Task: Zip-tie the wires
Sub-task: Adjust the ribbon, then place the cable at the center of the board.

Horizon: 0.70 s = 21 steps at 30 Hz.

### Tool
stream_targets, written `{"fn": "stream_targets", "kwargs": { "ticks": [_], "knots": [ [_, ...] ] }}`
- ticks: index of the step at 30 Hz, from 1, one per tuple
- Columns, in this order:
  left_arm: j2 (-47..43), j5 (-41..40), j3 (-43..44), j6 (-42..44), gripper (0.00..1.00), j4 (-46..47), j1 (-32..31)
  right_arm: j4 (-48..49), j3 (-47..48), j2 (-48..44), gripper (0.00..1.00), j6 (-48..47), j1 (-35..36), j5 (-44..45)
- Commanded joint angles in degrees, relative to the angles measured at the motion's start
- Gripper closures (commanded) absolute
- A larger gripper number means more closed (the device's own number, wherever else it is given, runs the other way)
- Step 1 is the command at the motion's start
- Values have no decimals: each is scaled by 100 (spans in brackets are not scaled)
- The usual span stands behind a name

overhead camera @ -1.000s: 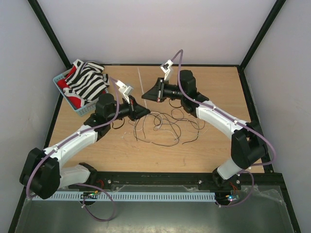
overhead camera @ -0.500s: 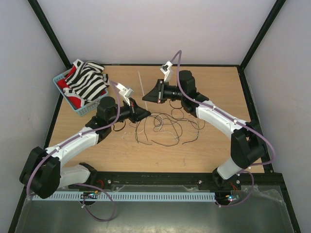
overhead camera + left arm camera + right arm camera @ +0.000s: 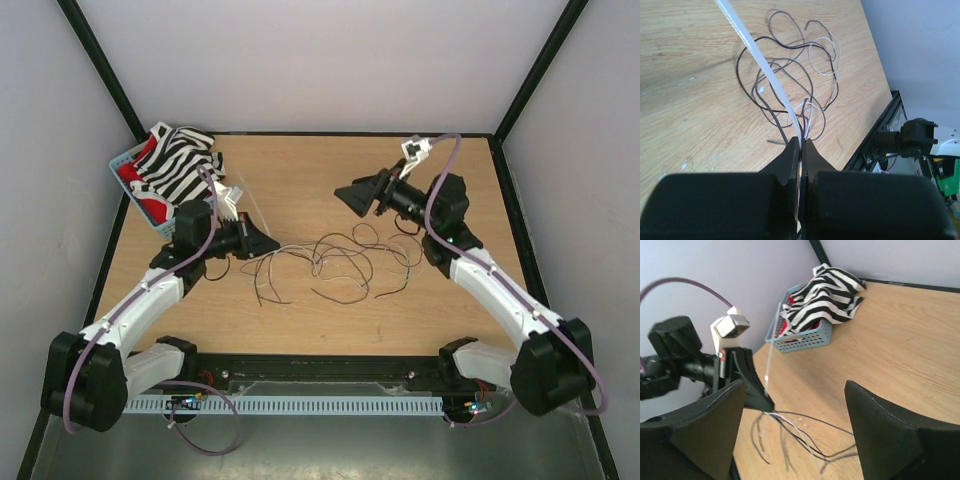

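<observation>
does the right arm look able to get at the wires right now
Probably yes: the right pincer is open just beyond the wires, with only bare table between. The left pincer, shut on the zip tie, sits at the tangle's left end.

**Three cameras around one table**

The top camera sits high above and behind the arm bases. It faces the far edge and takes in the whole table [image 3: 300, 320]. The left wrist camera looks low over its left fingers [image 3: 790, 155] toward the near right corner, very close to the wires [image 3: 790, 75]. The right wrist camera looks between its right fingers [image 3: 880, 425], from a little higher, toward the far left corner with the basket [image 3: 805, 337]. All three views share the wires in the middle.
</observation>
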Motion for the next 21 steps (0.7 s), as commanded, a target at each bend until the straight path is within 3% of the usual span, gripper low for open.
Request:
{"fn": "stream_targets", "kwargs": {
  "ticks": [1, 7, 13, 21],
  "knots": [
    [-203, 103, 259, 118, 99, -1194, 345, -205, -590, -468, 8, -919, -7, 673],
    [-159, 45, 168, -82, 100, -1481, 603, -998, -965, -505, 4, -1184, -8, 918],
    [-216, 195, 636, 208, 99, -1431, 586, -1382, -1370, -819, 1, -1821, -7, 1412],
    [1067, 198, 1808, 342, 100, -1362, 10, -1813, -1659, -878, 1, -1949, -15, 1960]
  ]
}}
